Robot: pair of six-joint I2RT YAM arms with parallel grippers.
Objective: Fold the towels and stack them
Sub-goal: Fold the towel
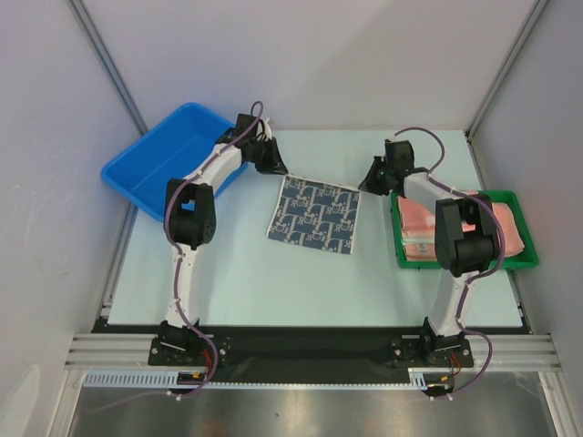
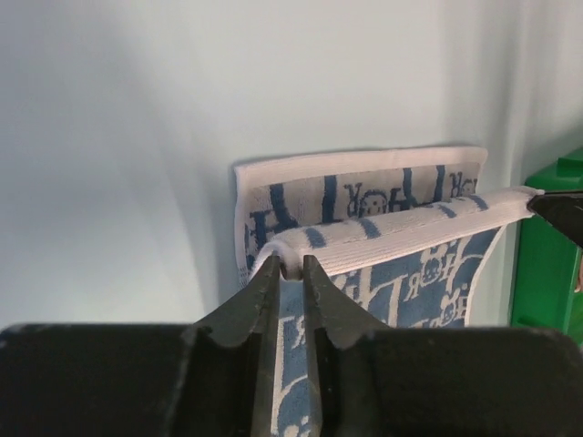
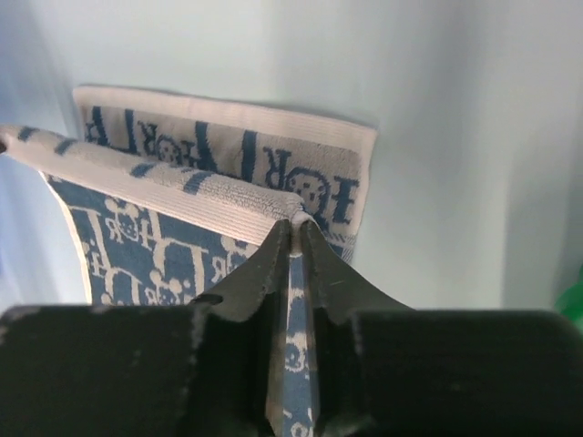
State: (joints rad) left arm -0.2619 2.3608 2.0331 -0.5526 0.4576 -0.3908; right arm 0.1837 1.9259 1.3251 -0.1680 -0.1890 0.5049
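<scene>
Bright, even light with soft shadows throughout.

the pale mint flat worktop [image 1: 273,282] carries a blue-and-white patterned cloth towel [image 1: 314,217] at centre frame, a rectangular blue plastic bin [image 1: 155,164] at upper left, and a green plastic tray [image 1: 399,238] at right.

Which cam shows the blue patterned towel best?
Top external: the whole outline of the blue patterned towel is visible on the table. Left wrist shows only part of the towel, pinched in the left gripper. Right wrist shows only part of it, held in the right gripper.
</scene>
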